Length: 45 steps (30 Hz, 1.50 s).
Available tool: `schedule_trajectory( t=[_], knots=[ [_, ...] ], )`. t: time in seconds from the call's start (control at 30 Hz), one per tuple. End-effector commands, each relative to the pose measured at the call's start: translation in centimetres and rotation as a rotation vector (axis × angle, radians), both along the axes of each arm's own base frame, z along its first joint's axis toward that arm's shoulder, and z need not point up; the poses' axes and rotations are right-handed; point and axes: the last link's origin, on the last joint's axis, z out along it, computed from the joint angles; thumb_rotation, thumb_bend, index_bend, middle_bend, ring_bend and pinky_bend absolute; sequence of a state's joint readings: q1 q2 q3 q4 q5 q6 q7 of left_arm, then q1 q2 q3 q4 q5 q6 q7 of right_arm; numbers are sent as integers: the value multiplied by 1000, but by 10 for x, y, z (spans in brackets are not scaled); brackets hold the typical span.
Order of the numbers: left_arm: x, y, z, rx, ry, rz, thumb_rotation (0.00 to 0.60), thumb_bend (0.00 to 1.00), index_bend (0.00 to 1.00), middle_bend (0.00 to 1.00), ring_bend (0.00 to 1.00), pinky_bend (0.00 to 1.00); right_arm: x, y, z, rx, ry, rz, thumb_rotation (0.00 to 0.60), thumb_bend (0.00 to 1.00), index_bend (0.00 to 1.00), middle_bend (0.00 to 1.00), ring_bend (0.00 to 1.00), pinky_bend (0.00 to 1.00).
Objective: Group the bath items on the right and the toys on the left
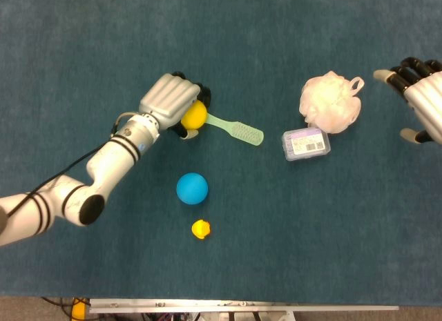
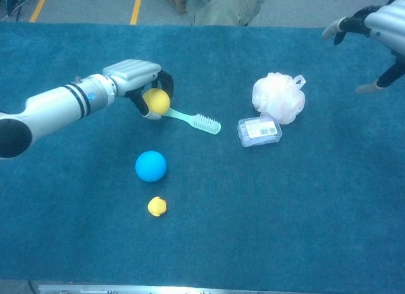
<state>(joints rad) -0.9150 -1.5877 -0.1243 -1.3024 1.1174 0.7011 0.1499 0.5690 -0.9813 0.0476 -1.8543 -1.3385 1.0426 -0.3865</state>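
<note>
My left hand point(image 1: 170, 103) point(image 2: 134, 78) grips a yellow ball point(image 1: 194, 114) point(image 2: 156, 100) just above the blue cloth, at the handle end of a green hairbrush point(image 1: 237, 130) point(image 2: 193, 121). A blue ball point(image 1: 192, 188) point(image 2: 150, 165) and a small yellow duck point(image 1: 200, 229) point(image 2: 157, 207) lie nearer the front. A white bath pouf point(image 1: 330, 102) point(image 2: 278, 98) and a clear soap box point(image 1: 306, 143) point(image 2: 259, 131) sit right of centre. My right hand point(image 1: 420, 100) point(image 2: 374, 28) hovers open at the far right edge, holding nothing.
The blue cloth-covered table point(image 1: 311, 238) fills both views. Its front edge point(image 1: 242, 307) shows a metal rail. A floor with yellow lines point(image 2: 136, 8) lies beyond the far edge.
</note>
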Motion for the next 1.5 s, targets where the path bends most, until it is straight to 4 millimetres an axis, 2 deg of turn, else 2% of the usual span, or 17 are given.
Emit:
schedule_trajectory(
  t=[0.03,0.3,0.57,0.83,1.1,1.33,1.5],
  knots=[
    [-8,-12,13,-8,-7,-5,600,246,446,477,468,234,1,1,-2,6,1,4,600,1,216,321,198,326],
    [-23,-41,28,-59,-5,8,600,246,442,471,455,234,5,5,-10,26,6,14,600,2,216,322,199,327],
    [-33,-53,26,-95,12,39,600,246,433,469,449,234,8,12,-10,25,6,25,600,2,216,321,198,327],
    [-38,-54,23,-134,51,65,600,246,344,379,348,217,6,17,-5,14,4,20,600,2,216,321,198,326],
    [-37,-54,23,-146,82,70,600,246,312,351,323,206,6,18,-4,13,2,22,600,2,216,321,198,326],
    [-35,-50,32,-110,97,75,599,246,292,326,286,191,7,18,-3,12,0,26,600,2,216,321,199,327],
    [-34,-48,38,-93,96,84,570,245,291,325,282,188,9,18,-4,18,-1,30,600,2,216,322,198,327]
  ],
)
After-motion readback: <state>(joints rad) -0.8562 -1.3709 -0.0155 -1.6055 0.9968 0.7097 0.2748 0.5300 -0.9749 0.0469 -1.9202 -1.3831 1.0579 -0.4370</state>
